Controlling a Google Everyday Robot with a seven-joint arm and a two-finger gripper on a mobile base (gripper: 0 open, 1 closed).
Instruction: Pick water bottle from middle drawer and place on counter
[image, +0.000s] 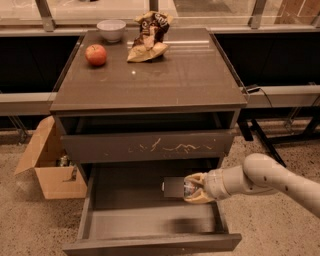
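The middle drawer (135, 220) is pulled open at the bottom of the cabinet. My gripper (194, 189) reaches in from the right and is shut on the water bottle (175, 187). It holds the bottle on its side above the drawer floor, at the right, with the dark label end pointing left. The bottle's shadow falls on the floor below it. Its cap is hidden. The counter (165, 80) is the glossy brown cabinet top above.
On the counter stand a red apple (96, 54), a white bowl (111, 29) and a crumpled snack bag (149, 37) along the back. The scratched drawer front (150, 146) overhangs the open drawer. A cardboard box (50, 167) stands on the floor at the left.
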